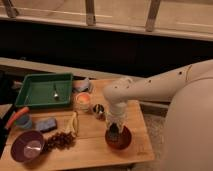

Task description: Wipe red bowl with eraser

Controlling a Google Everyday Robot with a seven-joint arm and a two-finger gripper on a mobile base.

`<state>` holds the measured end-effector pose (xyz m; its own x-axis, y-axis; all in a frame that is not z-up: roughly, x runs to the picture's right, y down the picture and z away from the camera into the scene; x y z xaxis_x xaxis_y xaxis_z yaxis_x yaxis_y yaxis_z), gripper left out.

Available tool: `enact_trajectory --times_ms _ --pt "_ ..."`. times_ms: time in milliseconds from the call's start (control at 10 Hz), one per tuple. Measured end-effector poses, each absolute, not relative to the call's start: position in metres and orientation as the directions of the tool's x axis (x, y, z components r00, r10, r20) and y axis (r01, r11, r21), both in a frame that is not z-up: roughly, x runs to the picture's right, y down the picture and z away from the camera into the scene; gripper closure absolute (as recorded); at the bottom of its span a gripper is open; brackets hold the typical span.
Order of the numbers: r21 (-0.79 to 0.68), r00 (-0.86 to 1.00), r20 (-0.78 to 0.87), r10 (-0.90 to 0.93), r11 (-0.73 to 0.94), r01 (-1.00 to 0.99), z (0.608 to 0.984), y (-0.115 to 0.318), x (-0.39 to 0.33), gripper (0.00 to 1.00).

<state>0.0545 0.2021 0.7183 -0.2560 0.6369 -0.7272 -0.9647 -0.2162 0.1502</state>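
Front-right on the worktop (90,146) sits the red bowl (126,143), well apart from the purple bowl (27,146) at front-left and the green tray (44,76) at back-left. End effector (114,128) points straight down into the red bowl, arm reaching in from the right, clamped on the eraser (114,132), a dark block held up over the bowl. Eraser long axis reads roughly vertical, in line with the end effector, though it is blurry; orange-lit cup (82,101) and blue-grey pad (46,124) lie to the left.
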Motion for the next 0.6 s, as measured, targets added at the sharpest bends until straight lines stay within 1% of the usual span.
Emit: enact_trajectory --times_ms 300,600 --pt "0.175 -0.297 -0.741 0.603 -0.253 -0.951 0.712 0.222 0.07 1.0" --pt "0.206 -0.335 -0.733 0.593 -0.276 -0.939 0.717 0.219 0.088 1.0"
